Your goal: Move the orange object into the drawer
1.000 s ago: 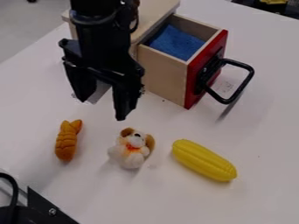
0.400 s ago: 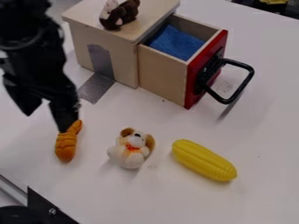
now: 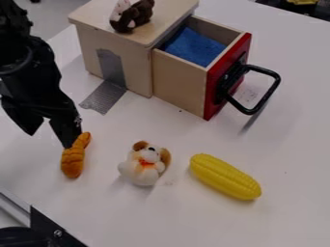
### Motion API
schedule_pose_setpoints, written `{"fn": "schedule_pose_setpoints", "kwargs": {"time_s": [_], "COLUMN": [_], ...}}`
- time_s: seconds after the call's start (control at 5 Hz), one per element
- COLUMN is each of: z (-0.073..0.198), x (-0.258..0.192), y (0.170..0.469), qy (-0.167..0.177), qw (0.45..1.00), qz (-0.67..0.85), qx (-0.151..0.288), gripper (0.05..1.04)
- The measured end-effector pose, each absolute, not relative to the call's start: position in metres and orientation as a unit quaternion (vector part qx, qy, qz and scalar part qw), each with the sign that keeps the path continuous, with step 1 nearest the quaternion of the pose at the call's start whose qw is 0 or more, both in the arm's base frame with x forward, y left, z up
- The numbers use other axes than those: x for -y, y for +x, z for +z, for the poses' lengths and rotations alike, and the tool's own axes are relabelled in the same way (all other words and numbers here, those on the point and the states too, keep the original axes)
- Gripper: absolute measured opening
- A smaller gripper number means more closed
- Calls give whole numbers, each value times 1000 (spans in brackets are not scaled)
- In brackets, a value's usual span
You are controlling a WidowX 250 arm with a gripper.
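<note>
End effector (image 3: 48, 138): I've got it at the L edge of view, pointing down, 2 fingers spread wide w/ nothing between them.
Orange obj (image 3: 72, 161): on the worktop (image 3: 174, 219), its narrow end right by 1 fingertip; I can't tell if they touch.
Drawer (image 3: 180, 84): pulled out of the wooden box (image 3: 137, 70), blue cloth (image 3: 193, 47) inside, red front (image 3: 213, 96) w/ black handle (image 3: 266, 96).
Box top: brown plush (image 3: 140, 13) on it.
Tape (image 3: 106, 96): silver, runs from box side onto worktop.
Plush dog (image 3: 144, 166): between orange obj & yellow corn (image 3: 226, 176), apart from both.
</note>
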State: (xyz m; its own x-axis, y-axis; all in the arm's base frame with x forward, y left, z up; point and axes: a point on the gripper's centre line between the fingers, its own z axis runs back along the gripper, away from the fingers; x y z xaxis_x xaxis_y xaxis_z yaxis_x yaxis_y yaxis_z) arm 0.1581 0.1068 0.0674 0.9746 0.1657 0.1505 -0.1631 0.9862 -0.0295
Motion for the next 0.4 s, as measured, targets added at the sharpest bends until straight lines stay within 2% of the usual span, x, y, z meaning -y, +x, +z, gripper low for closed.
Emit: {"fn": "schedule_pose_setpoints", "kwargs": {"time_s": [0.2,0.4], "z": [52,23], "x": [-98,-97], "y": [169,174], "qy": [-13,8], "qw": [994,996], "qz": [87,80], "qx": [69,33], "gripper": [1000,1000]}}
